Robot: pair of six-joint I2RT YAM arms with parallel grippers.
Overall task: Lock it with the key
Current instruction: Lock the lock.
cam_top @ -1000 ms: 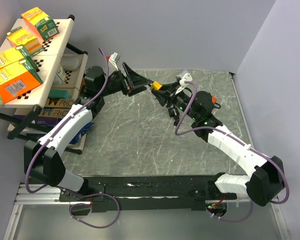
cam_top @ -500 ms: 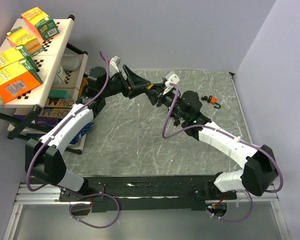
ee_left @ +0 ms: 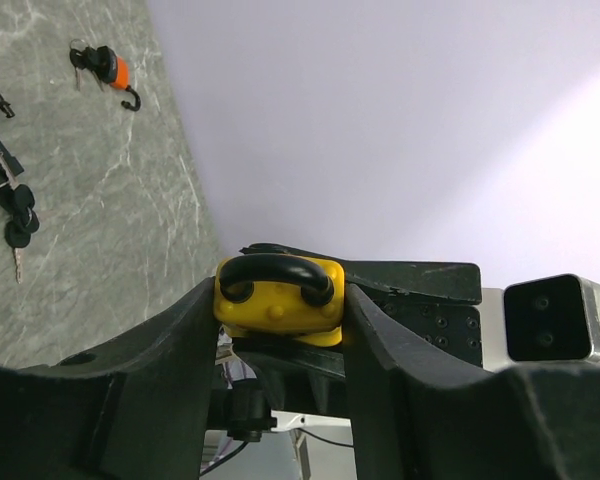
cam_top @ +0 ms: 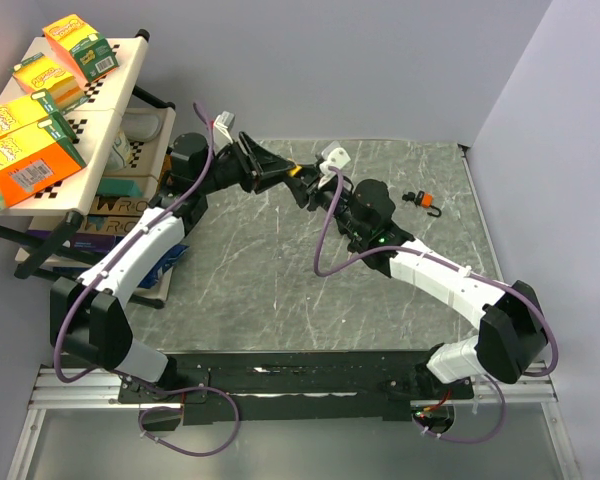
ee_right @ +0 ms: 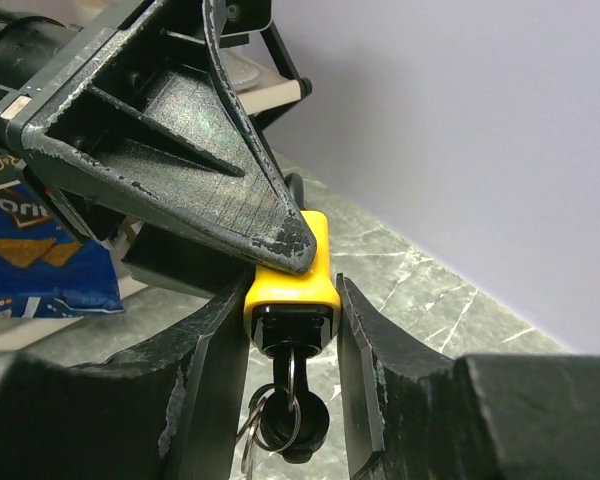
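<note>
A yellow padlock (cam_top: pixel 297 172) with a black shackle hangs in the air at the back of the table, between my two grippers. In the left wrist view the padlock (ee_left: pixel 278 300) sits shackle-up, and my left gripper (ee_left: pixel 278 296) presses on both its sides. My right gripper (ee_right: pixel 292 284) is shut on the padlock (ee_right: pixel 292 275) from the other end. The black-headed key (ee_right: pixel 302 420) sticks out of the keyhole, a key ring dangling from it. A left finger (ee_right: pixel 180 130) lies over the lock body in the right wrist view.
A small orange lock with keys (cam_top: pixel 423 199) lies on the marble table (cam_top: pixel 280 280) at the back right. Loose black keys (ee_left: pixel 15 225) lie on the tabletop. A shelf with yellow and orange boxes (cam_top: pixel 35 110) stands at the left.
My right arm carried the padlock leftwards to my left gripper. The left jaws narrowed from wide open onto the padlock's sides. The orange lock has come fully into view behind the right arm.
</note>
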